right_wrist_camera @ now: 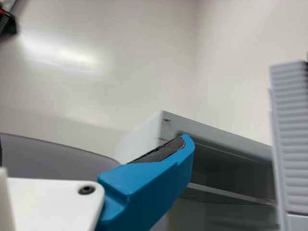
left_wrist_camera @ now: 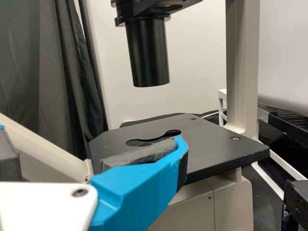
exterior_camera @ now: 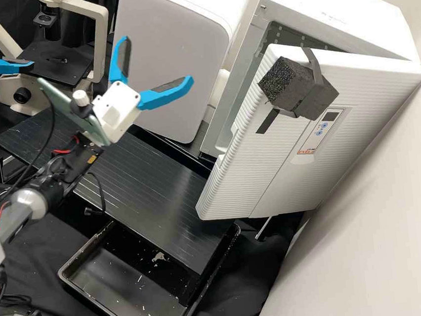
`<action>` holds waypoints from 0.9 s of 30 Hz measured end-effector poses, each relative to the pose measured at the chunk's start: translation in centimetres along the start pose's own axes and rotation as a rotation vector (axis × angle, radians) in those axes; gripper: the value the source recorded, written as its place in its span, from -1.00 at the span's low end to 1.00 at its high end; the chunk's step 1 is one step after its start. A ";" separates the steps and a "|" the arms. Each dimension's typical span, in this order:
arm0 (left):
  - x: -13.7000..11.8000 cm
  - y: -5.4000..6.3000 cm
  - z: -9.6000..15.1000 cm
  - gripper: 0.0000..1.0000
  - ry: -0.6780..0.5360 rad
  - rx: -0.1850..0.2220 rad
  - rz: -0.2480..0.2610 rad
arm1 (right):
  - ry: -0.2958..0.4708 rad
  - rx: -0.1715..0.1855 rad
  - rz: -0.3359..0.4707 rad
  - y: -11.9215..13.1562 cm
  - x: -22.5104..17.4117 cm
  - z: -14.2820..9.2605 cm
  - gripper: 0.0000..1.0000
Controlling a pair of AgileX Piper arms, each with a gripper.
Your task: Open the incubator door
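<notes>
The white incubator point(exterior_camera: 346, 20) stands toward two o'clock in the high view, its door point(exterior_camera: 271, 172) at three o'clock, swung ajar; the right wrist view looks into the gap and shows a shelf point(right_wrist_camera: 231, 193). The grey-faced white appliance point(exterior_camera: 170, 47) is at twelve o'clock, beside the incubator. At half past ten is the microscope point(exterior_camera: 104, 44), and the left wrist view adds the slot point(left_wrist_camera: 153, 138) in its flat black stage point(left_wrist_camera: 216, 149). The dark lined platform point(exterior_camera: 137, 175) lies toward nine o'clock, the shallow black tray point(exterior_camera: 71, 280) toward seven. The right gripper point(exterior_camera: 158, 57) hangs at eleven o'clock, apart from the door, its two fingers spread with nothing between them. The left gripper point(exterior_camera: 11, 47), at ten o'clock near the microscope, is likewise spread and empty. Smallest, the black foam block point(exterior_camera: 308, 91) is strapped to the door toward two o'clock.
</notes>
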 end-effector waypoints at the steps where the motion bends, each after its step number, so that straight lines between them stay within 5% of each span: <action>1: 0.0 0.0 0.0 1.00 0.000 0.000 0.000 | -0.015 -0.004 0.002 -0.2 0.3 0.5 1.00; 13: 0.0 0.0 0.0 1.00 0.000 0.000 0.000 | -0.219 0.005 -0.074 -2.6 3.6 6.7 1.00; 19: 0.0 0.0 0.0 1.00 0.000 0.000 0.000 | -0.305 -0.028 -0.124 -3.9 3.9 8.4 1.00; 27: 0.0 0.0 0.0 1.00 0.000 0.000 0.000 | -0.520 -0.081 -0.066 -3.1 3.3 10.1 1.00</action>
